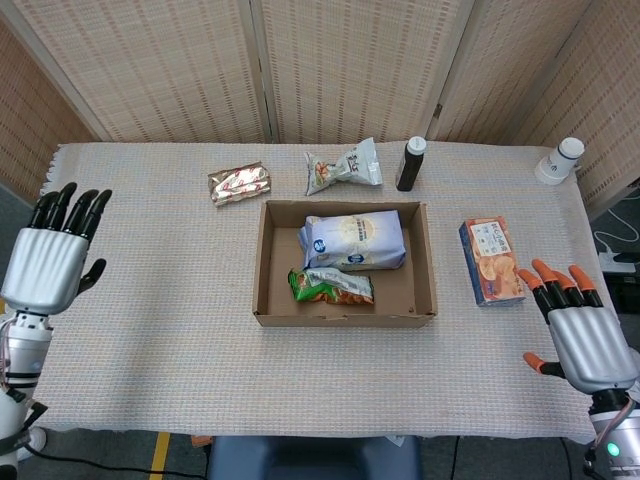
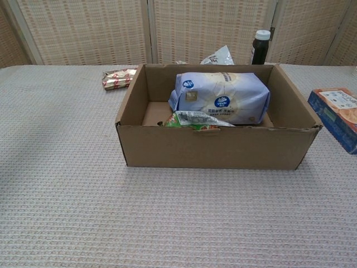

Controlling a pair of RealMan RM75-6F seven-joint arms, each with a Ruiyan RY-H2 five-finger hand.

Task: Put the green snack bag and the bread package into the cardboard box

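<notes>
Both the green snack bag (image 1: pixel 332 286) and the bread package (image 1: pixel 353 240) lie inside the cardboard box (image 1: pixel 268 262), bag at the near wall and bread behind it, so I judge the task done. My left hand (image 1: pixel 48 262) and right hand (image 1: pixel 583 338) hang wide and empty, well apart from the box. Only the head view shows them; the chest view seems to show the bag leaning on the near wall

Bread package (image 2: pixel 223 97) and green snack bag (image 2: pixel 192 119) inside cardboard box (image 2: pixel 215 147); bottle (image 2: pixel 260 46) behind.
</notes>
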